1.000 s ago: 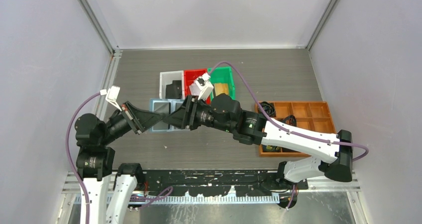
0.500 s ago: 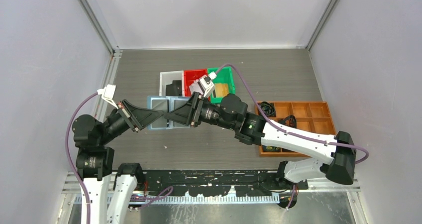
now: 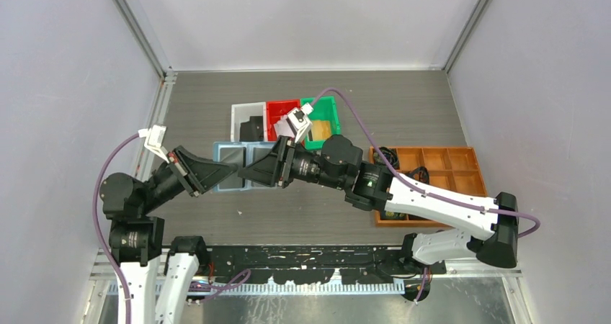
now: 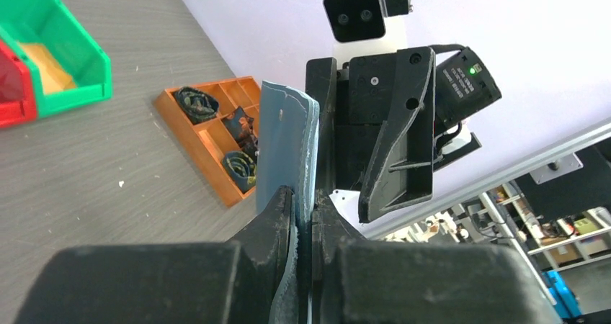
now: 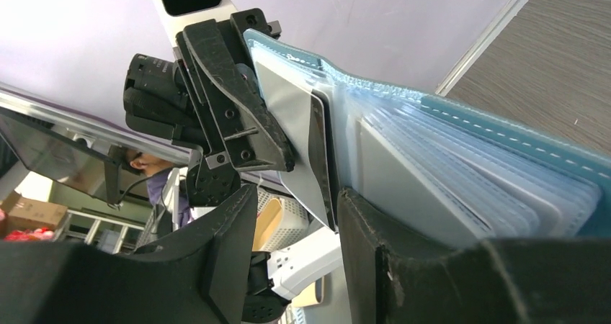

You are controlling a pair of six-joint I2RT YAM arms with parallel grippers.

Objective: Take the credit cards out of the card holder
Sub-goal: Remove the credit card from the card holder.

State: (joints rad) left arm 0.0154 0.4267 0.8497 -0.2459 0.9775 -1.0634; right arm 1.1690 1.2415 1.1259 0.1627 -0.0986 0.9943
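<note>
**Card end sat between the right jaws, its pull line running away from the left arm**

The small blue folding card holder point(image 5: 504, 158) hung in the air between the two arms, opened out, with its clear inner sleeves fanned. The left gripper point(image 4: 302, 210) was shut tight on one edge of the holder's cover and anchored it.

A thin silver-grey plastic credit card point(image 5: 292, 122) stuck out of a sleeve, its free end pointing straight into the right gripper point(image 5: 297, 198). That gripper's jaws stood apart and straddled the card. The card lay close against one finger point(image 5: 360, 223), with a clear gap to the other.

The right arm was the nearer one to the card. The card's long axis appeared to lie along the line between the grippers, so the draw would likely run back along the right arm.
</note>
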